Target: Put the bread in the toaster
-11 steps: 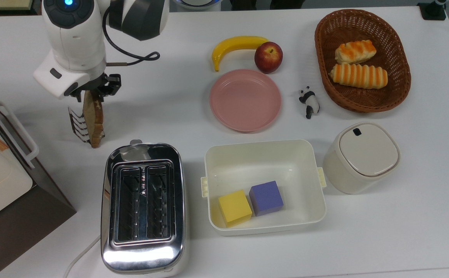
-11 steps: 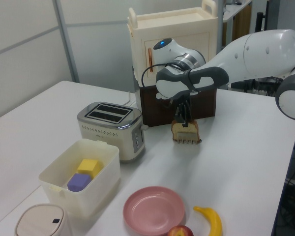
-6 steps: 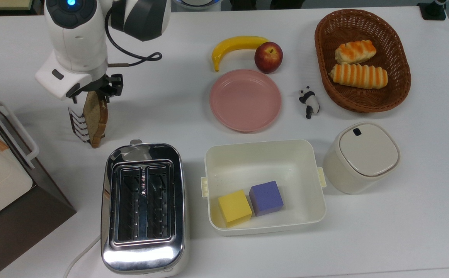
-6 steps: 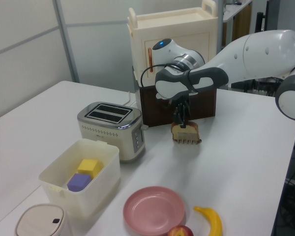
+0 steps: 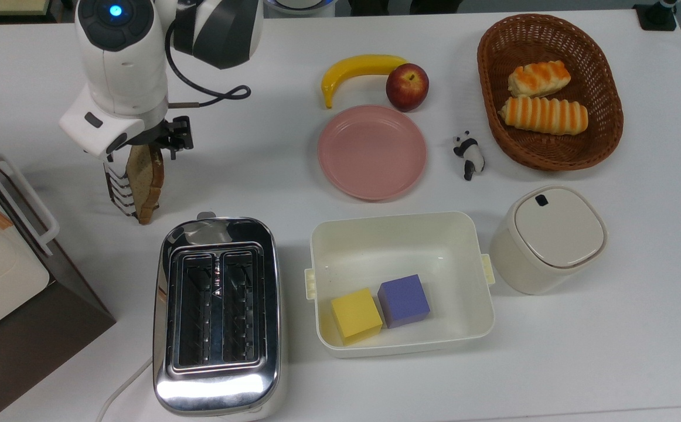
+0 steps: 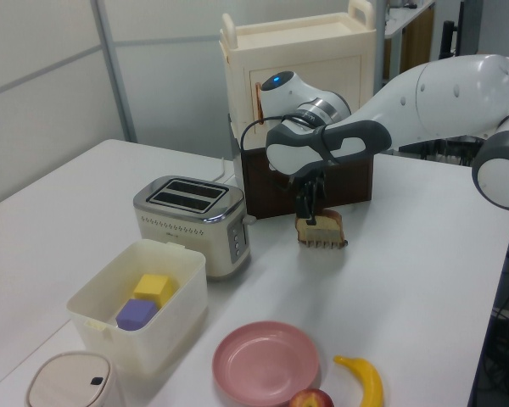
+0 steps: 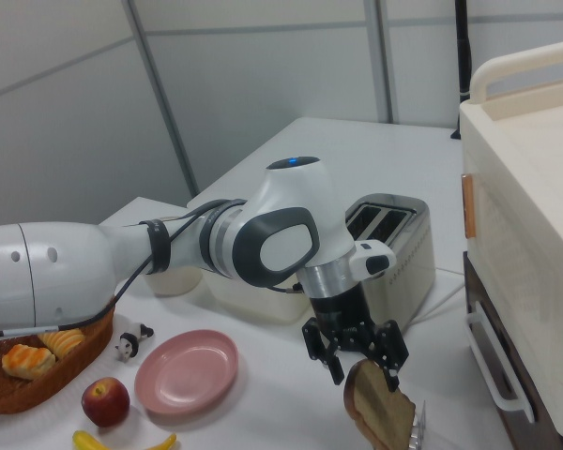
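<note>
Top view: jaws of gripper (image 5: 148,145) wide open at bread (image 5: 146,179), standing upright in wire rack (image 5: 119,190) on white surface (image 5: 270,176), just beyond chrome toaster (image 5: 217,316), both slots empty.

White desk (image 5: 610,351). End effector (image 5: 148,147) at the top view's upper left, wide open at the upper edge of a brown flat bread slice with darker crust (image 5: 144,179), slice standing on edge in a small wire rack (image 5: 116,190). Shiny chrome two-slot toaster (image 5: 217,316) just below the slice, both slots empty. Cream rectangular tub (image 5: 400,234) right of the toaster, yellow cube (image 5: 356,315) and purple cube (image 5: 404,300) inside, touching. Pink round plate (image 5: 372,152) above the tub; yellow banana (image 5: 357,70) and red apple (image 5: 407,87) touching. Brown wicker basket (image 5: 493,88) with two orange-striped rolls (image 5: 542,114). Small panda figurine (image 5: 468,154). Cream lidded container (image 5: 548,239).
</note>
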Robot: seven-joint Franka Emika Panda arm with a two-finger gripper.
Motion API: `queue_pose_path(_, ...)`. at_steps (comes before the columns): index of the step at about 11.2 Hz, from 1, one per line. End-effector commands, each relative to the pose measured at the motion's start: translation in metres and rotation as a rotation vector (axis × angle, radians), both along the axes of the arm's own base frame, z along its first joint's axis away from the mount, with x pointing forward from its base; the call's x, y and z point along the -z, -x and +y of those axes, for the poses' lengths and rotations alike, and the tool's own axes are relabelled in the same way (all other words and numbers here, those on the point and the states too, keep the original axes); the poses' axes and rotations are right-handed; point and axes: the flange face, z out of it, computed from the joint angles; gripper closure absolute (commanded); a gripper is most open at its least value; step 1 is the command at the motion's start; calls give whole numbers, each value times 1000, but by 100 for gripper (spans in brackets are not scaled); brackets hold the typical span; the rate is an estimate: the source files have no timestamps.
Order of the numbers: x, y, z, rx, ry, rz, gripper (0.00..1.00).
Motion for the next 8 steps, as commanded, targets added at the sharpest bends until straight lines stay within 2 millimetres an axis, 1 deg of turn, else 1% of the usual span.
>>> queue_pose_path(1,4,4,3,-20,-8,21,4)
queue_pose_path(3,16,-7,6,-27,-10,-29,4)
queue_pose_path(5,15,-12,7,-4,-18,-72,5)
queue_pose_path(7,12,-14,7,17,-56,-104,12)
queue_pose_path(8,7,-16,6,24,-67,-120,19)
